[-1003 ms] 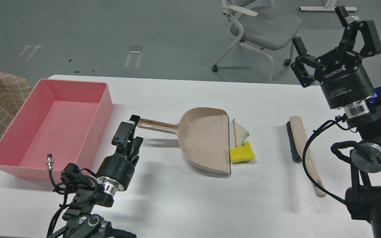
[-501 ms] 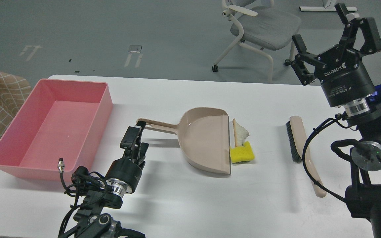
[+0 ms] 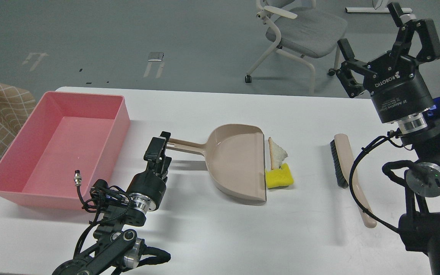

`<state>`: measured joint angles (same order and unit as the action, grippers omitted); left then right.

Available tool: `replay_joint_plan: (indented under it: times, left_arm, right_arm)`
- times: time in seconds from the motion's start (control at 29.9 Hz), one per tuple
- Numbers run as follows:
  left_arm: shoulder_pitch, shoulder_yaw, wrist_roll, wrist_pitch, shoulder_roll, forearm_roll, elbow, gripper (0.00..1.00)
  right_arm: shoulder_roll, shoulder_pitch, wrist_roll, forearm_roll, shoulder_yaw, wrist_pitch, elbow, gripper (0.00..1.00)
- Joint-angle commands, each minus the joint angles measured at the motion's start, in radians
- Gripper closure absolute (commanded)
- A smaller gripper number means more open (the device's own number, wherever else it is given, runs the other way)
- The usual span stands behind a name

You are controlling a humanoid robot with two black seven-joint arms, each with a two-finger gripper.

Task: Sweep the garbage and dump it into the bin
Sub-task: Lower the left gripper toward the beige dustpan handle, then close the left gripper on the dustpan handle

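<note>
Reaching for the dustpan (image 3: 237, 160) handle, the left gripper (image 3: 160, 147) hasn't visibly clamped it; right gripper (image 3: 386, 36) hangs released. Bread slice (image 3: 278, 153) and sponge (image 3: 279, 177) lie unswept at the pan's three o'clock; pink bin (image 3: 57, 147) empty at nine.

On the white counter (image 3: 212, 236) lie two pieces of garbage, one triangular bread slice (image 3: 277, 153) and one yellow sponge block (image 3: 279, 177). There is one pink bin (image 3: 2, 168), one beige dustpan (image 3: 235, 160) and one brush (image 3: 348, 172). Two black arms reach in, a left gripper (image 3: 159, 145) and a right gripper (image 3: 386, 36), and one grey chair (image 3: 300, 30) stands on the floor beyond.
</note>
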<state>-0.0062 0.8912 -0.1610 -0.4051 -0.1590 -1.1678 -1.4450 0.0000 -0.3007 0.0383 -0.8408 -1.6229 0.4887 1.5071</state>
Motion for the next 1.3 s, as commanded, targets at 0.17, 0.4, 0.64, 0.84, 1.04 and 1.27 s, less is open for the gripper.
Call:
replay_joint_plan:
  times: [0.17, 0.4, 0.64, 0.84, 1.04, 1.27]
  left_arm:
    - [-0.003, -0.001, -0.005, 0.0, -0.001, 0.004, 0.029, 0.02]
    - [-0.017, 0.0, -0.005, 0.0, 0.002, 0.005, 0.069, 0.02]
    - [-0.043, 0.0, -0.006, 0.0, 0.018, 0.011, 0.09, 0.02]
    - [-0.077, -0.001, -0.006, 0.0, 0.05, 0.008, 0.133, 0.02]
    - [-0.086, -0.001, -0.009, 0.0, 0.055, 0.008, 0.147, 0.02]
    - [-0.109, 0.0, -0.009, -0.001, 0.064, 0.008, 0.181, 0.02]
  right_arm:
    - [0.0, 0.0, 0.0, -0.001, -0.002, 0.0, 0.001, 0.0]
    - [0.0, 0.002, 0.0, -0.001, -0.002, 0.0, -0.001, 0.0]
    - [0.0, 0.002, 0.0, -0.001, -0.002, 0.0, -0.001, 0.0]
    - [0.0, 0.002, 0.0, -0.001, -0.002, 0.0, -0.001, 0.0]
    - [0.0, 0.003, 0.0, 0.0, -0.003, 0.0, 0.001, 0.0]
    - [0.0, 0.002, 0.0, 0.0, -0.003, 0.0, 0.004, 0.0]
